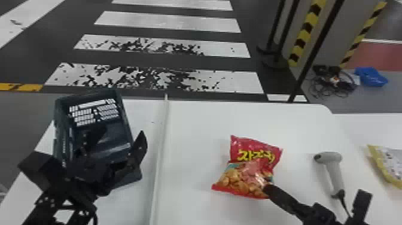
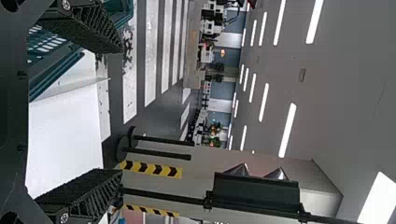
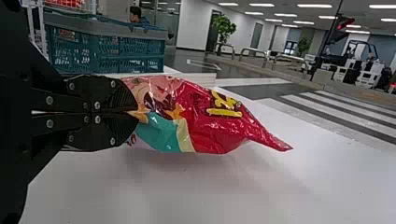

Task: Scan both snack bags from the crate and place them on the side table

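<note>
Bright ceiling lights (image 2: 287,129) — soft shadow (image 3: 210,163) beneath snack bag (image 3: 210,121)

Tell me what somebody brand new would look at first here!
Probably the shiny red plastic snack bag with yellow lettering, right of the middle in the head view, pinched in the black two-fingered right gripper. Next might be the bold white crosswalk stripes on the dark floor beyond. Then perhaps the dark teal plastic crate with slotted sides, over on the left.
</note>
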### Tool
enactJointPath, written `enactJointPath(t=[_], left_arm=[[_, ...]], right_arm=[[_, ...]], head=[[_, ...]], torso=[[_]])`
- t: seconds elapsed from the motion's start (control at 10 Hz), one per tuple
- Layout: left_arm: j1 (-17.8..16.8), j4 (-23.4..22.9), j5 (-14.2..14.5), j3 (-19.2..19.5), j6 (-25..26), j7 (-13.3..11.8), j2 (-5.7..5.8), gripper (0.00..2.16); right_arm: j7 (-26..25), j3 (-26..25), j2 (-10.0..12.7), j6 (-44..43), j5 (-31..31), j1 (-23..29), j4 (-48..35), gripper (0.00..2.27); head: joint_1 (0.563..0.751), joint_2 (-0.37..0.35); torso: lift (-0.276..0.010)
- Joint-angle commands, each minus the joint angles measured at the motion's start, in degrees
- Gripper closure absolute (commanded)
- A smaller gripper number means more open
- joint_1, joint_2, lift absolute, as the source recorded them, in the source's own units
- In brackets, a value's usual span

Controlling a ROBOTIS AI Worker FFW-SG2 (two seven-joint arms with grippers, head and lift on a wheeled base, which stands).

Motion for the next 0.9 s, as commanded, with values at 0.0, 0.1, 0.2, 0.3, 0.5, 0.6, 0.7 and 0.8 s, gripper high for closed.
enactJointPath(t=[0.0,0.1,0.2,0.3,0.5,0.6,0.7,0.8], left_arm=[[0.0,0.1,0.0,0.0,0.2,0.0,0.15,0.08],[0.0,0.0,0.0,0.0,0.2,0.0,0.06,0.08],[0.1,-0.1,0.0,0.1,0.2,0.0,0.15,0.08],[0.1,-0.1,0.0,0.1,0.2,0.0,0.15,0.08],[0.1,0.0,-0.1,0.1,0.2,0.0,-0.03,0.08],[0.1,0.0,-0.3,0.0,0.4,0.0,-0.2,0.08],[0.1,-0.1,-0.4,-0.1,0.4,0.0,-0.29,0.08],[0.2,-0.2,-0.4,-0.2,0.5,0.0,-0.29,0.08]], right_arm=[[-0.1,-1.0,-0.7,0.0,3.7,-1.7,-2.9,2.26],[-0.1,-1.2,-1.5,0.0,8.7,-3.1,-5.7,2.26],[0.0,-1.0,-2.1,-0.3,14.0,-3.9,-8.2,2.26],[0.0,0.3,-2.8,-3.0,21.2,-4.6,-10.4,2.26],[-0.6,5.4,-3.9,-11.9,34.5,-3.5,-14.2,2.26],[-1.1,7.5,-4.2,-15.6,38.9,-2.1,-16.7,2.26],[-1.8,10.4,-4.3,-19.1,44.6,-0.7,-19.4,2.26],[-2.7,14.9,-4.5,-22.3,52.5,0.6,-21.2,2.26]], head=[[0.695,-0.095],[0.695,-0.109],[0.695,-0.12],[0.695,-0.146],[0.695,-0.201],[0.695,-0.214],[0.695,-0.23],[0.695,-0.235]], torso=[[-0.095],[-0.095],[-0.095],[-0.095],[-0.095],[-0.095],[-0.095],[-0.095]])
